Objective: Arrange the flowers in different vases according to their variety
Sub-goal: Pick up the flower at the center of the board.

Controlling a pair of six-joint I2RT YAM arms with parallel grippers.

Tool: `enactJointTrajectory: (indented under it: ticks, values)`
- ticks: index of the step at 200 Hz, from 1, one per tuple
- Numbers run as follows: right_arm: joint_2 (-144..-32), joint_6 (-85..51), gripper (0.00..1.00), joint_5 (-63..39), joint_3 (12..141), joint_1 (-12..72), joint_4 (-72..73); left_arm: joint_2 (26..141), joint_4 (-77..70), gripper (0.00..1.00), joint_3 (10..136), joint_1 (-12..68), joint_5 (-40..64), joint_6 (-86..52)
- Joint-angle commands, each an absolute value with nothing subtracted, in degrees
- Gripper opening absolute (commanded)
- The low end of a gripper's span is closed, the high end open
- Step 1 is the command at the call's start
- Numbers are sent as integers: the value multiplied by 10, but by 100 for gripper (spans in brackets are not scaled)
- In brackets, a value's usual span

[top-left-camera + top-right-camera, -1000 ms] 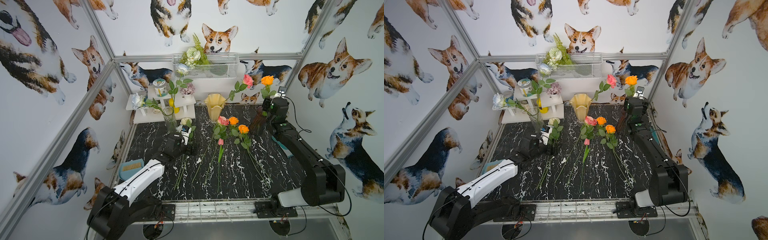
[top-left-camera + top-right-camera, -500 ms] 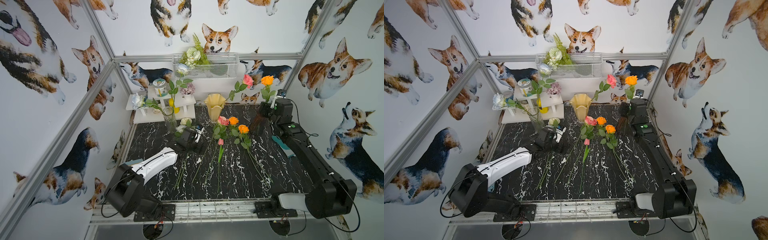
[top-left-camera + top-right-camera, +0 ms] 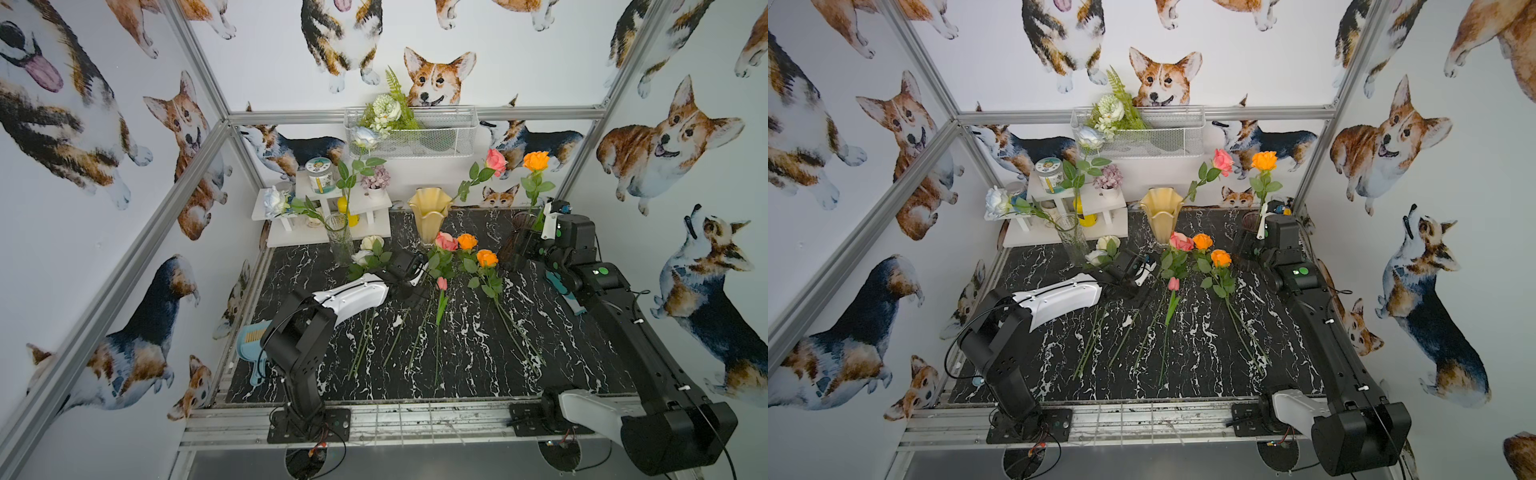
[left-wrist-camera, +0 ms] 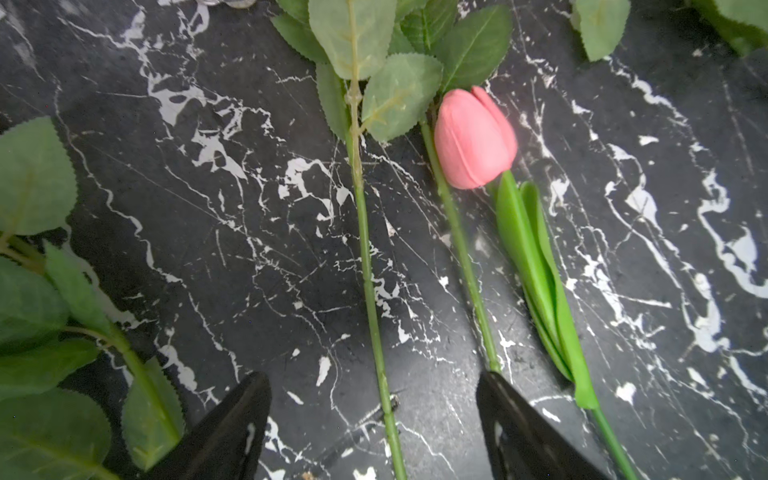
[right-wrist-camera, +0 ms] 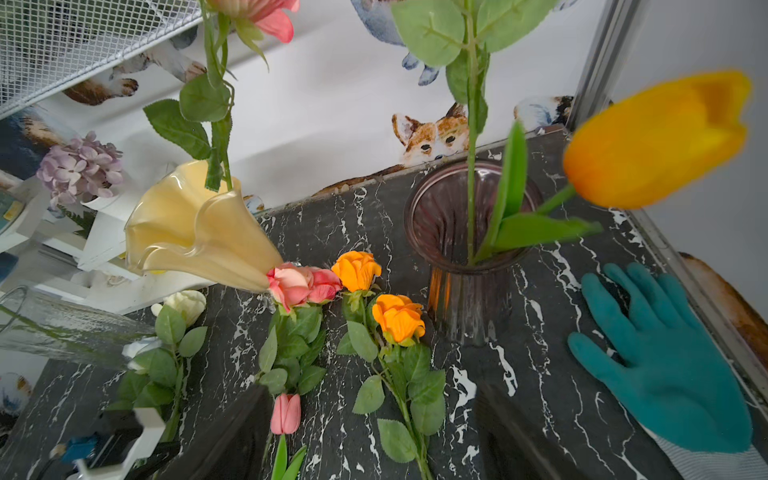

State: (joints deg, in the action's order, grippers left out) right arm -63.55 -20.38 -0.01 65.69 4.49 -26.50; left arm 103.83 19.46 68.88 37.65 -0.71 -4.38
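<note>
Black marble bench [image 3: 469, 374] with flowers lying all over it, so we reckon we're mid-sort. In both top views the left hand [image 3: 409, 274] hangs low over the loose stems. Two white roses [image 3: 365, 249] lie just beside it and the pink rose [image 3: 446, 241] is near its other side. The right hand [image 3: 534, 249] sits empty right next to the dark vase [image 3: 512, 249]. The clear vase [image 3: 340, 241] holds white blooms and the cream vase [image 3: 428, 216] a pink one.

Left wrist view: the fingers [image 4: 232, 428] are spread wide, and a rose stem [image 4: 365, 249] runs straight between them, not pinched yet. A second stem [image 4: 461, 249] reaches right to the tip of one finger, with the pink tulip [image 4: 473, 137] just beyond. We can't tell which bloom the middle stem belongs to.

Right wrist view: fingers apart with nothing between them. The dark vase straight ahead already carries an orange rose's stem and the orange-yellow tulip [image 5: 656, 141].

Our read is that the pick is the step in hand. The next move wants the left hand to squeeze that one stem only and keep its neighbour out. Then it lifts the stem to the matching vase.
</note>
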Motion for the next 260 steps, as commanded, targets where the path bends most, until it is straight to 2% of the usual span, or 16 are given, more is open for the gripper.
enactJointTrajectory:
  ticks: [1, 165, 245, 260]
  values:
    - [-614, -216, 82, -18, 657, 46, -291, 1063, 219, 80, 711, 381, -25, -50]
    - [-578, -233, 81, -52, 662, 46, -337, 1181, 229, 48, 791, 384, -49, -75]
    - [-567, -240, 81, -55, 654, 46, -334, 1184, 211, 14, 783, 384, -36, -70]
    - [-563, -244, 81, -60, 646, 46, -331, 1180, 208, 12, 779, 384, -40, -68]
